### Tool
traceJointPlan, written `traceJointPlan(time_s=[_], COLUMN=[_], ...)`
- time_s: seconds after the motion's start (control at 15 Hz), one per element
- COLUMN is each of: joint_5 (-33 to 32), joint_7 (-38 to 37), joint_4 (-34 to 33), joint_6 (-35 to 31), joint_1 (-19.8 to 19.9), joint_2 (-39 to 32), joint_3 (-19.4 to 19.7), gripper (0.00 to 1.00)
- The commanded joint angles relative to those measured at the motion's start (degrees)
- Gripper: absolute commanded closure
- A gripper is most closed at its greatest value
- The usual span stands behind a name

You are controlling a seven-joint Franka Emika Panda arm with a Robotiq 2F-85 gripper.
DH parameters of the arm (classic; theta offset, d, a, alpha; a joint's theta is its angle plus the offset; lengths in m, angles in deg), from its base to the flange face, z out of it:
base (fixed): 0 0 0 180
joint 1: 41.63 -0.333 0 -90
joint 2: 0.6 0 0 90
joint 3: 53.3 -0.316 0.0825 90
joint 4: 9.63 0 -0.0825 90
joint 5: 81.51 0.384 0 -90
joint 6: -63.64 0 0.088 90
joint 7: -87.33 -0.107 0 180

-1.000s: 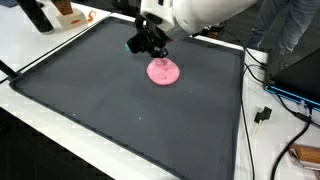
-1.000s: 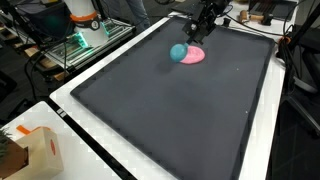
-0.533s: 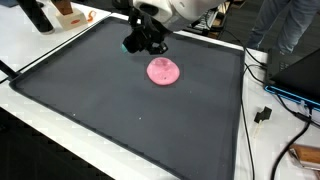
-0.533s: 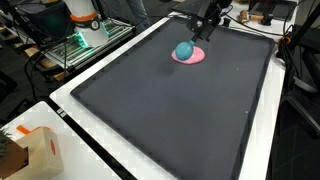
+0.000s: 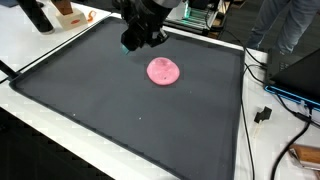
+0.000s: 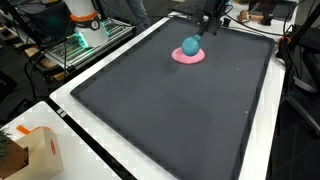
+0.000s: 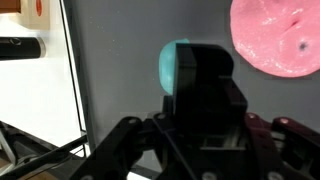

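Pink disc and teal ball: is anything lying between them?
No. Only bare mat separates the teal ball from the pink disc.

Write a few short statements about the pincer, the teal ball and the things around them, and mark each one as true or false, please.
1. The pincer is closed on the round teal ball. True.
2. The flat pink disc is gripped together with the ball. False: the disc lies free on the dark grey mat.
3. The mat is white. False: it is dark grey; only the surface around it is white.
4. The brown cardboard box stands in the middle of the mat. False: it stands off the mat, near one corner.
5. In the wrist view, the disc shows beside the ball. True.
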Motion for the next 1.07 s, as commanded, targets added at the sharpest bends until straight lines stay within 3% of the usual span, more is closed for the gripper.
traceJointPlan(time_s=[0.0,1.0], joint_5=[5.4,28.2], joint_7=[6.4,35.5], joint_4=[2.9,6.9], joint_6=[-3.1,-10.6], joint_1=[2.2,11.1], joint_2=[3.6,7.9], joint_3=[-0.6,-2.4], gripper=[0.75,0.75])
